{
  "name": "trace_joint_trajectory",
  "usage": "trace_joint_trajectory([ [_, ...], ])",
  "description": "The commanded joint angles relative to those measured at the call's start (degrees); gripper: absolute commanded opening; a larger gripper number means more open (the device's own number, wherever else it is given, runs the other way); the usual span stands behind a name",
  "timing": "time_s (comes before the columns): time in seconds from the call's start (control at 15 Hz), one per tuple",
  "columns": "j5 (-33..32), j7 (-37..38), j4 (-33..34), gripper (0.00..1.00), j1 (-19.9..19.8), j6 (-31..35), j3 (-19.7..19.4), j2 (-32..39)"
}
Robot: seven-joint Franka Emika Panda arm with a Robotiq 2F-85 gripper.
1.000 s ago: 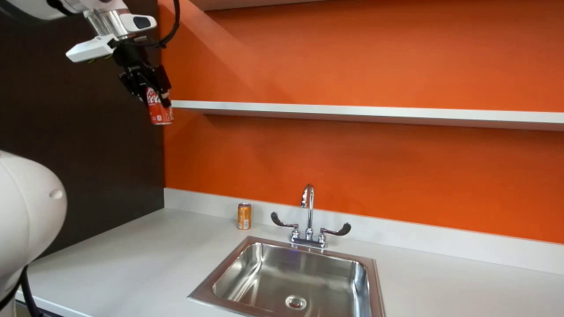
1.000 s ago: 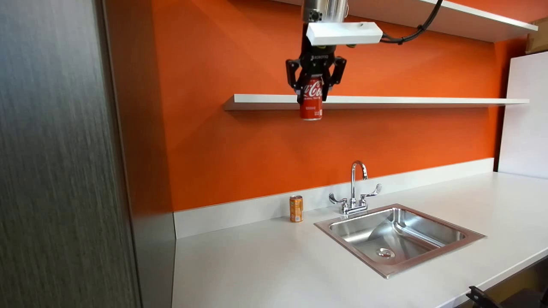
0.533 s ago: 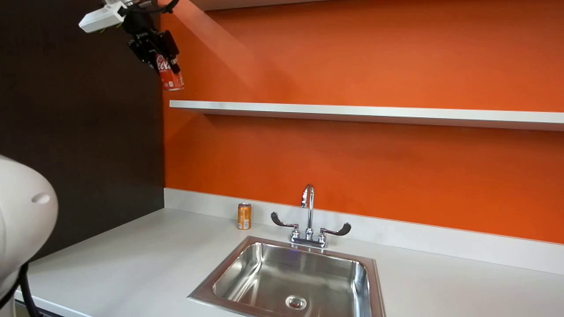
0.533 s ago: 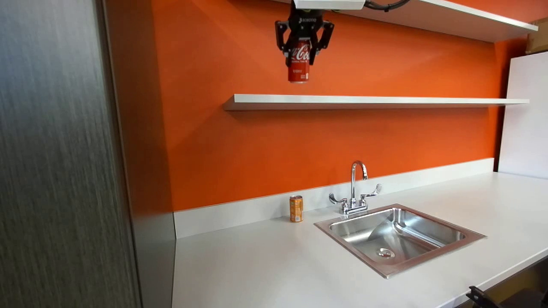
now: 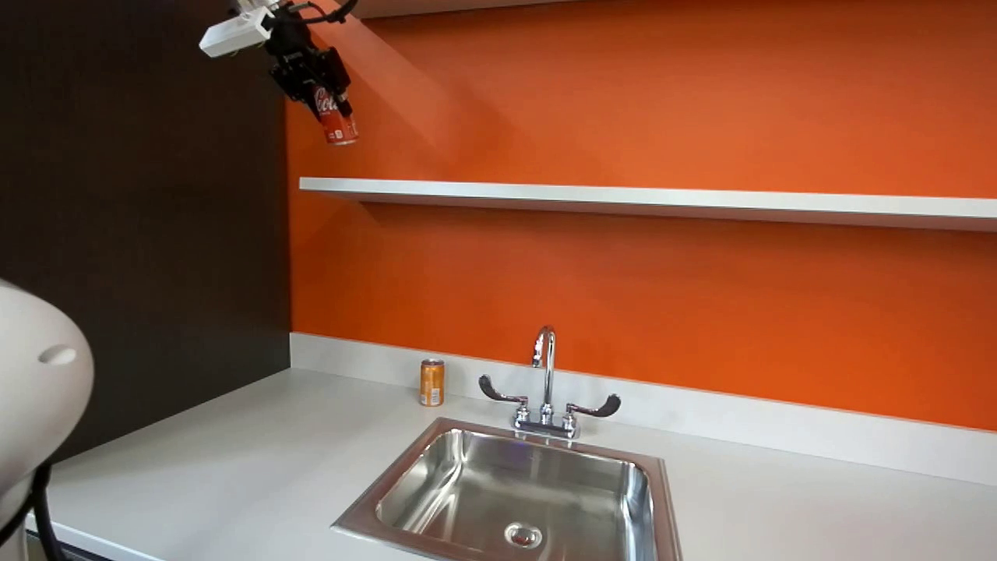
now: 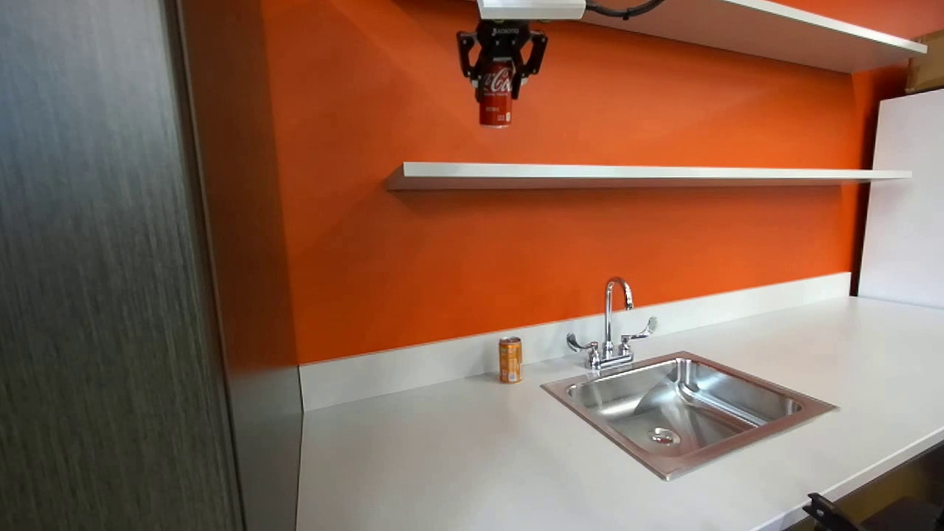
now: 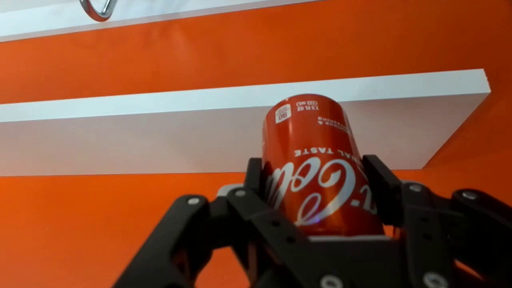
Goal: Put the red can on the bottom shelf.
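Observation:
My gripper (image 5: pixel 333 109) is shut on the red can (image 5: pixel 339 128) and holds it in the air, its base pointing down and slightly tilted. In both exterior views the can appears above the white bottom shelf (image 5: pixel 623 195), near its left end, with orange wall showing between can base and shelf edge. The same can (image 6: pixel 495 112), gripper (image 6: pixel 497 94) and shelf (image 6: pixel 627 173) show there. In the wrist view, which stands upside down, the fingers (image 7: pixel 254 172) press both sides of the can (image 7: pixel 312 132). The can covers part of the shelf's front edge (image 7: pixel 120 107). The can's top is mostly hidden.
An upper shelf (image 6: pixel 826 21) hangs above the gripper. A dark panel (image 5: pixel 140 195) stands at the left. Below are an orange can (image 5: pixel 432 382) on the counter (image 5: pixel 234 444), a chrome faucet (image 5: pixel 548 374) and a steel sink (image 6: pixel 686 468).
My gripper has risen with the red can from shelf-edge height to above the shelf. It has also shifted rightward in one exterior view and leftward in another, shrinking slightly as it nears the wall.

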Motion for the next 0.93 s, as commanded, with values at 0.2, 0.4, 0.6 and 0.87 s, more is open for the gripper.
trace_joint_trajectory([
  [0.2, -5.2, 2.9, 13.1, 0.39, 1.8, -3.1, -0.5, 11.8],
  [0.4, -5.6, 2.8, 16.9, 0.39, 3.5, -4.1, -1.9, 15.7],
  [0.6, -5.8, 2.8, 20.4, 0.39, 5.6, -5.1, -3.9, 18.9],
  [0.87, -5.4, 2.4, 24.9, 0.39, 8.1, -6.8, -6.7, 22.8],
])
